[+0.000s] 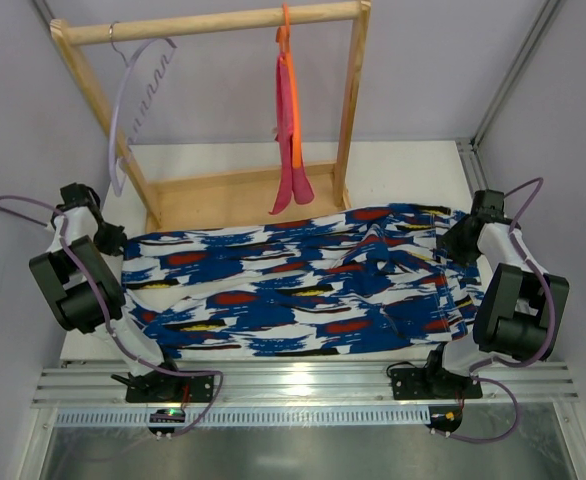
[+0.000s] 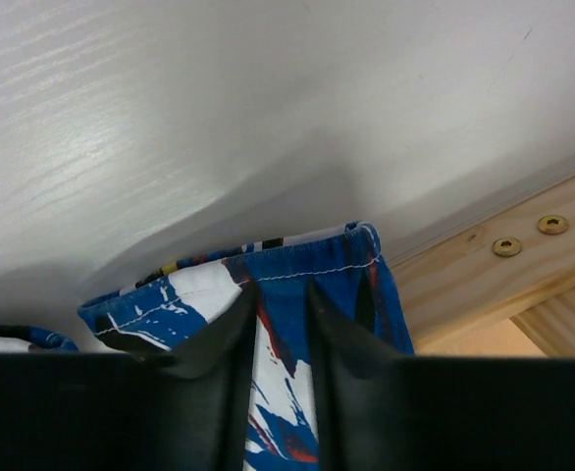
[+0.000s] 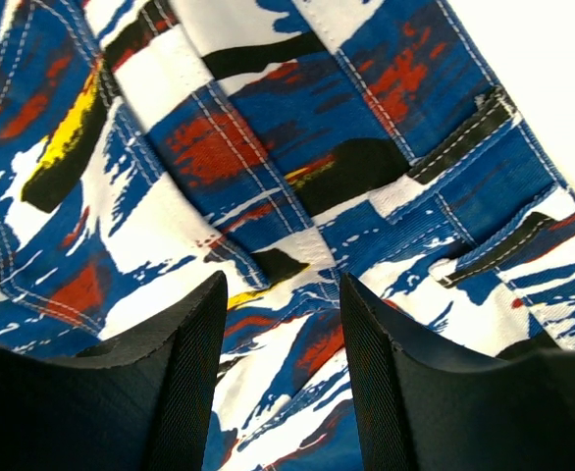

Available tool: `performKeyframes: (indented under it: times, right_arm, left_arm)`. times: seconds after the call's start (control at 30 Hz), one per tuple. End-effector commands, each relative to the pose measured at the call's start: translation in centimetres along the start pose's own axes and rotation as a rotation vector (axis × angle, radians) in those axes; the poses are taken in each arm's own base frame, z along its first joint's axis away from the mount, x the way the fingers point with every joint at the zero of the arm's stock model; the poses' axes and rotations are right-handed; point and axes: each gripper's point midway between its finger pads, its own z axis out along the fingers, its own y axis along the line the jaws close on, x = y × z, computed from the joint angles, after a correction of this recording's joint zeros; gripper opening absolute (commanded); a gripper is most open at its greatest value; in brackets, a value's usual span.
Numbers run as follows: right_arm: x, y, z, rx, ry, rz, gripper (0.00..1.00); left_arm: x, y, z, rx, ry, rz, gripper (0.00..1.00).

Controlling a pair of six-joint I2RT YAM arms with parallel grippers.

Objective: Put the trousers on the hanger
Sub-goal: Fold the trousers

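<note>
Trousers [image 1: 303, 295] spread across worktop [image 1: 403, 170] between both arms. Left wrist view: left tool [image 2: 280, 289] over a hem corner. Right wrist view: right tool [image 3: 283, 285] spread over belt loops. Only the top view shows hanger [image 1: 148, 90], hooked on far wooden rack [image 1: 223, 25].

We see the trousers [image 1: 303, 290] spread flat on the table [image 1: 403, 170], just in front of the wooden rack [image 1: 351, 100]. The hanger [image 1: 145, 92] hangs at the left end of the rack's rail, and a second hanger [image 1: 285, 50] carrying a cloth [image 1: 293, 170] hangs right of centre.
</note>
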Motion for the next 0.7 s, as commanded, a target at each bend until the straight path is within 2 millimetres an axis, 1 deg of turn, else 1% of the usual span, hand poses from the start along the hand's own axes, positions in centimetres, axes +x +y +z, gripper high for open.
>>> performKeyframes:
  times: [0.0,0.1,0.27,0.37,0.4,0.47,0.53,0.6,0.67]
  right_arm:
    - [-0.7,-0.5,0.3,0.04,-0.038,0.01,0.52]
    - [-0.6,-0.7,0.5,0.054,-0.031,0.008,0.52]
    - [-0.9,-1.0,0.2,0.07,-0.045,0.009,0.52]
    - [-1.1,-1.0,-0.2,0.068,-0.058,0.011,0.52]
    - [-1.2,-0.9,-0.3,0.065,-0.064,0.012,0.52]
    - [-1.3,-1.0,-0.4,0.068,-0.07,0.012,0.52]
    - [-1.3,-1.1,-0.3,0.07,-0.07,0.012,0.52]
    - [-1.3,-1.1,-0.3,0.074,-0.068,0.012,0.52]
    - [-1.3,-1.1,-0.3,0.075,-0.069,0.009,0.52]
  left_arm:
    - [-1.1,-1.3,-0.6,0.049,-0.003,-0.013,0.16]
    - [-1.2,-1.9,-0.8,0.07,0.0,-0.014,0.0]
    - [-2.0,-1.6,-1.5,0.04,-0.032,-0.03,0.0]
    - [-2.3,-2.0,-1.9,0.053,-0.044,-0.051,0.64]
    - [-2.5,-2.2,-2.0,0.059,-0.042,-0.057,0.67]
    - [-2.1,-2.5,-1.6,0.06,-0.011,-0.069,0.71]
    - [-2.0,-3.0,-1.4,0.067,0.015,-0.076,0.72]
    - [-1.4,-2.5,-0.4,0.031,0.047,-0.076,0.72]
    - [-1.4,-2.4,0.0,0.008,0.051,-0.075,0.7]
